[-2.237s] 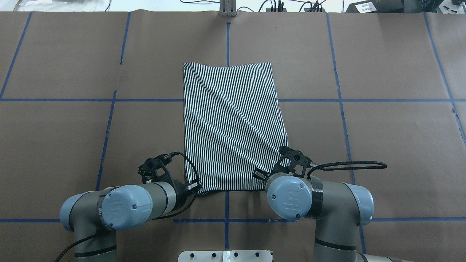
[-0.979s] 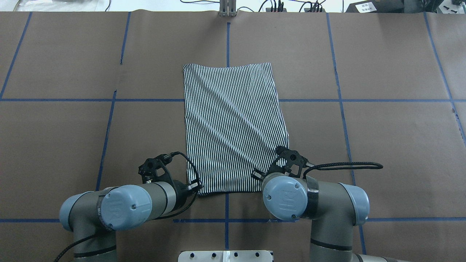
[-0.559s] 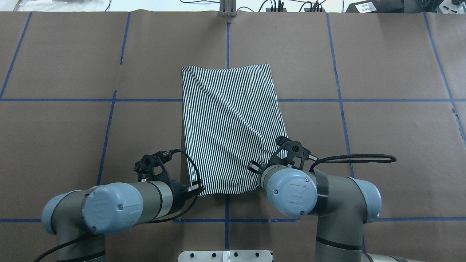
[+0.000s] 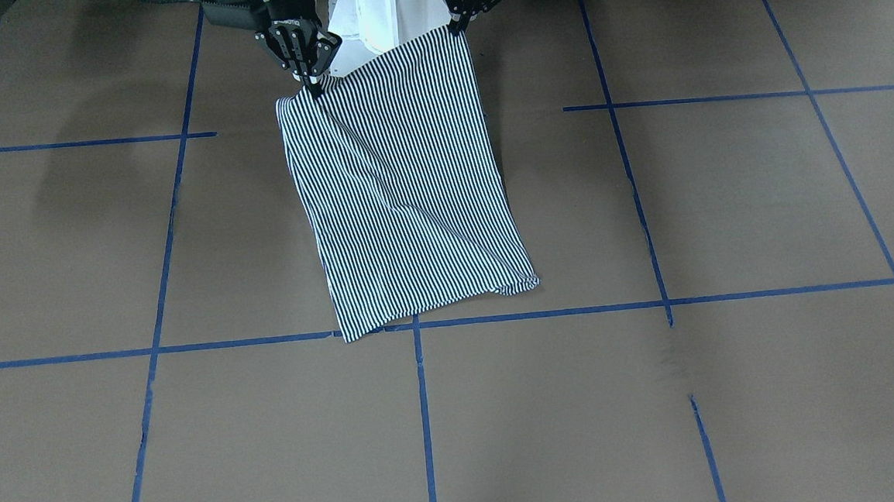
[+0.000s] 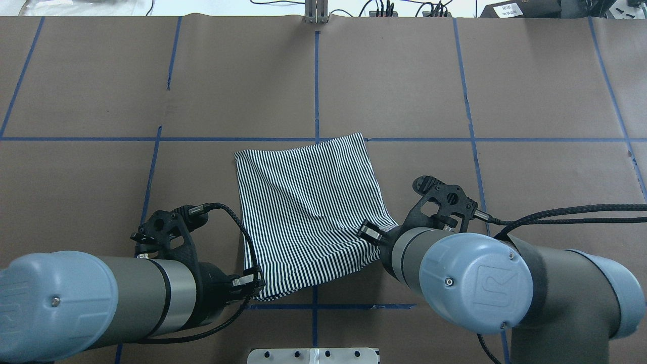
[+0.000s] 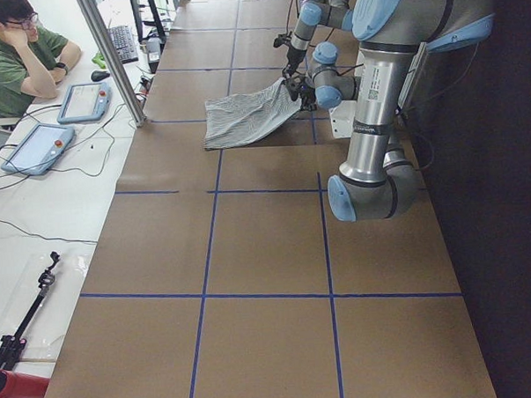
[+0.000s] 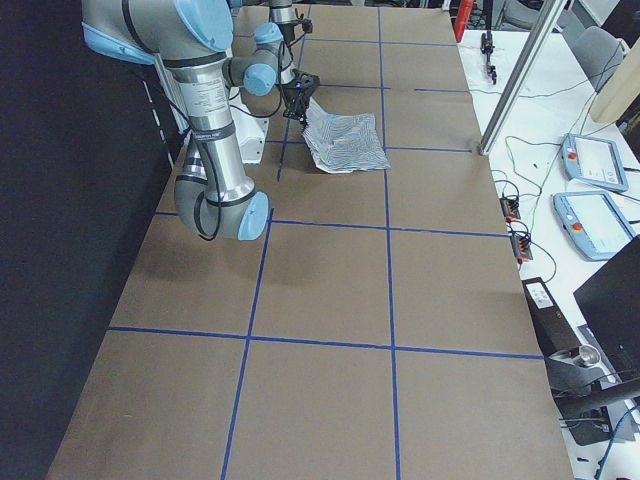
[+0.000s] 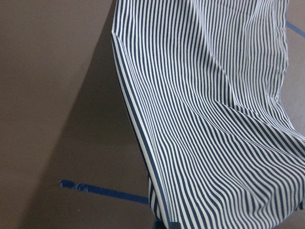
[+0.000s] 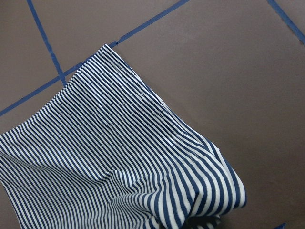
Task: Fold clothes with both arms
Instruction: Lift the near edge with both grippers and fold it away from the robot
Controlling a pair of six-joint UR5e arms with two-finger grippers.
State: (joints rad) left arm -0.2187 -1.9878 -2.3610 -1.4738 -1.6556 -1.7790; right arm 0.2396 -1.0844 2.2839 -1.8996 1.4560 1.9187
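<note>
The clothes are one navy-and-white striped shirt (image 5: 308, 212), folded into a narrow rectangle; collar and buttons are hidden. Its near edge hangs lifted off the brown table while the far edge (image 4: 435, 306) still rests on the paper. My left gripper (image 5: 252, 284) is shut on the near-left corner, and in the front-facing view that left gripper (image 4: 453, 24) sits at the top. My right gripper (image 5: 373, 237) is shut on the near-right corner, also seen as the right gripper (image 4: 314, 87). The wrist views show the draped shirt (image 8: 214, 119) and its bunched corner (image 9: 209, 191).
The white pedestal base (image 5: 313, 355) stands between the arms at the table's near edge. The right arm's black cable (image 5: 556, 212) loops out to the right. Blue tape lines grid the brown paper. A seated person (image 6: 21, 60) and teach pendants (image 6: 38, 147) are at a side table.
Both arms have risen and drawn back toward the base with the shirt's near corners. The near edge is off the table, and the far edge has slid toward the robot.
</note>
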